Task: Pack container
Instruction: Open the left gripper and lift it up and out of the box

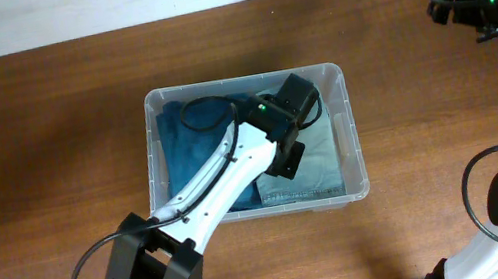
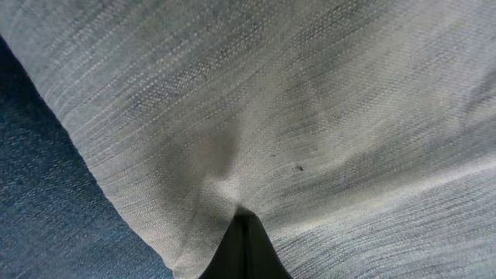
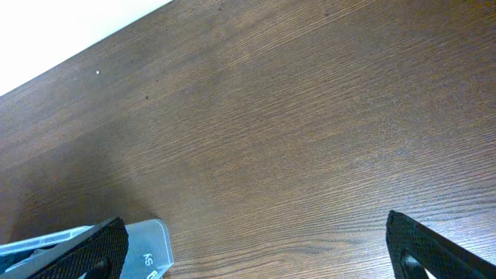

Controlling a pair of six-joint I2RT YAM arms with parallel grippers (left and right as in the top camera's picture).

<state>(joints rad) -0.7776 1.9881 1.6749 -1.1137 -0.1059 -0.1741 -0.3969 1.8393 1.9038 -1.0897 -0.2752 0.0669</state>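
Now the container (image 1: 356,132) holds blue cloth (image 1: 187,160) at nine o'clock; left gripper (image 2: 244,240) pinches pale cloth (image 1: 320,168) at three; right gripper (image 3: 260,248) spread.

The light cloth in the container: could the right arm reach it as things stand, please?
Probably not cleanly: the left arm lies across the container right over the cloth, and the right gripper sits far off, open.

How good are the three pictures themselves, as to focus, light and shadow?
Overhead: sharp and evenly lit, with a soft darker patch on the table left of the container. Left wrist: the pale cloth fills most of the frame, its weave sharp; the left gripper at the bottom is dark and featureless. Right wrist: wood grain sharp, white strip at top left washed out.
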